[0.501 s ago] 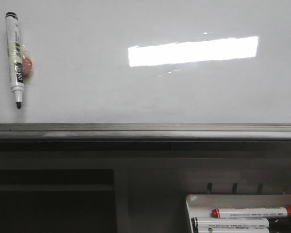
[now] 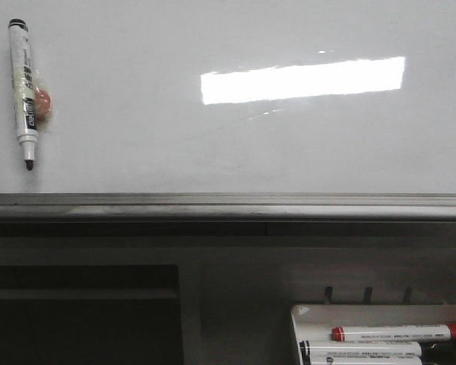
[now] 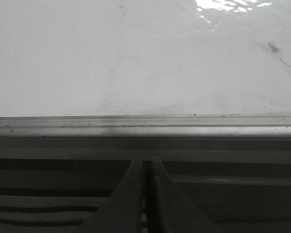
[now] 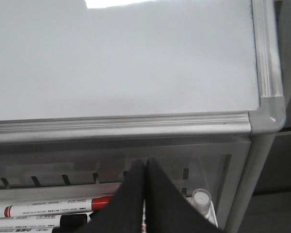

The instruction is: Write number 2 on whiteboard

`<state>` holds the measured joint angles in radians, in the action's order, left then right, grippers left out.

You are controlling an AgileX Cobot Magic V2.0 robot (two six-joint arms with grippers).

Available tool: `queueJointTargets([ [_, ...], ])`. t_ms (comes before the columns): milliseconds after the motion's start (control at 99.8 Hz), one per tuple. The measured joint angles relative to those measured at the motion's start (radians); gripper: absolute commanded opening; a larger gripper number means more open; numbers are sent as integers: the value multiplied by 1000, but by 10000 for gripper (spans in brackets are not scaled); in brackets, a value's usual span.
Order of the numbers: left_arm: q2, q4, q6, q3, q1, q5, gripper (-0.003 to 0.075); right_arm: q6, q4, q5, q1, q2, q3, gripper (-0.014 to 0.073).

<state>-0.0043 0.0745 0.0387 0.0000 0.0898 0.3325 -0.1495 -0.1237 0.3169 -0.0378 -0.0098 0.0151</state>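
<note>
**Board blank, no marker in hand yet**

On the whiteboard (image 2: pixel 228 144), nothing is written; no number 2 shows in any view. Toward its upper left a black-tipped marker (image 2: pixel 24 91) clings to the surface, tip down. The left gripper (image 3: pixel 145 194) sits below the board's rail (image 3: pixel 145 128), jaws pressed together, empty. The right gripper (image 4: pixel 145 194), jaws also together and empty, hangs below the rail over the tray (image 2: pixel 311 313) holding a red-capped marker (image 2: pixel 399 332). Judged: the opening step, and next a gripper must open and take a marker.

Nothing on the whiteboard (image 2: pixel 137 137) appears to have moved or changed.
</note>
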Motion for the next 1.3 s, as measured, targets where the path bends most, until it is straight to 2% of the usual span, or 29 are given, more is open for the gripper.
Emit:
queueJointTargets([
  [481, 0, 0, 0, 0, 0, -5, -20, 0, -2, -21, 0, 0, 0, -71],
  [741, 0, -28, 0, 0, 0, -171, -20, 0, -6, -142, 0, 0, 0, -71],
  [972, 0, -30, 0, 0, 0, -195, -20, 0, -8, -270, 0, 0, 0, -71],
  [1132, 0, -56, -4, 0, 0, -225, -21, 0, -8, -300, 0, 0, 0, -71],
  [1302, 0, -169, -19, 1, 0, -297, -21, -48, 94, -323, 0, 0, 0, -71],
])
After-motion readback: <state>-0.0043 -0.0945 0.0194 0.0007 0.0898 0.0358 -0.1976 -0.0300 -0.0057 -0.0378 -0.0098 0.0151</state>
